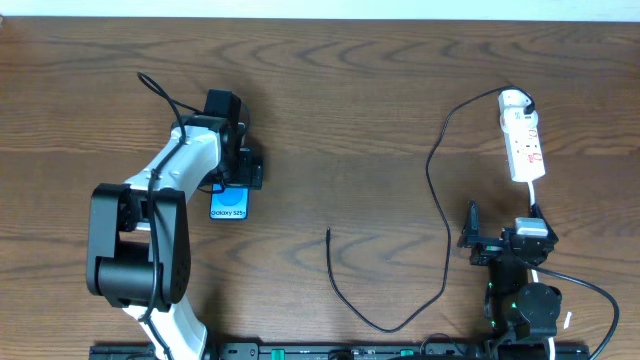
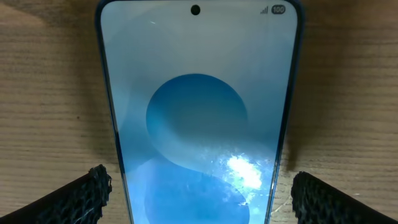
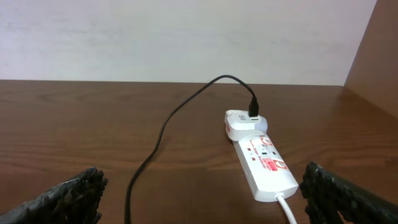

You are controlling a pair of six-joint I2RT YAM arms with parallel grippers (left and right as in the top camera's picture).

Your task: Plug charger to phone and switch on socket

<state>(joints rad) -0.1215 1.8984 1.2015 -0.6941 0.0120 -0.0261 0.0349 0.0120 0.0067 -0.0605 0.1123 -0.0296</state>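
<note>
The left hand (image 2: 199,194) hangs spread over the one phone (image 2: 199,106), a finger either side of its lit screen with a gap at each edge; the right hand (image 3: 202,193) is spread too, near the single white power strip (image 3: 264,167). One charger cable (image 1: 437,200) loops from the strip's far end across the counter (image 1: 350,90), its free tip (image 1: 328,232) lying between phone and strip, apart from both
</note>
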